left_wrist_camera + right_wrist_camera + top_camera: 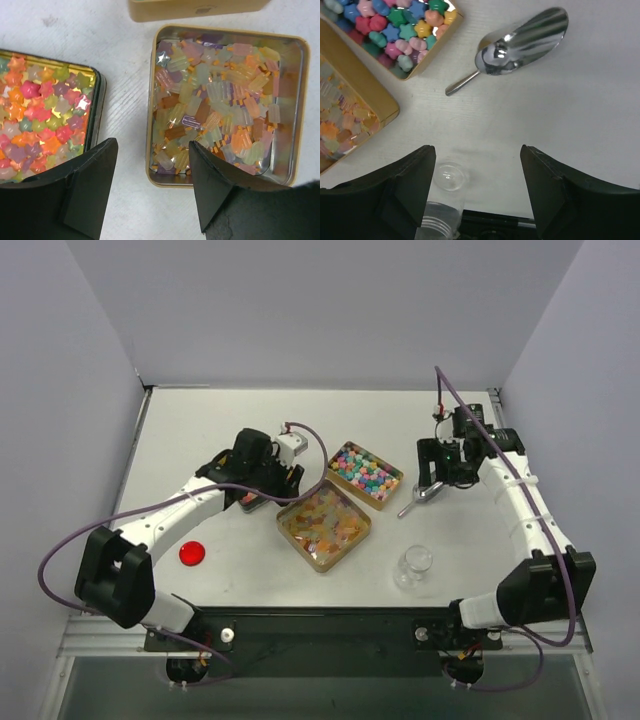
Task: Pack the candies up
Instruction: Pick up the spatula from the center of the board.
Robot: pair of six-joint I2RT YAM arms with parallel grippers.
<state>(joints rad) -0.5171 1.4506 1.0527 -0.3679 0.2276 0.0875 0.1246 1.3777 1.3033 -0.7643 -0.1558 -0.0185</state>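
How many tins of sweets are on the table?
3: a gold square tin of star-shaped sweets farther back, and a gold square tin of translucent gummies nearer. Another is partly hidden under the left arm.

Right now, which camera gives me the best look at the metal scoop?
Right wrist: the whole scoop shows large and sharp, bowl and handle both unobstructed. Top external shows the scoop only small and without detail. Left wrist does not show it at all.
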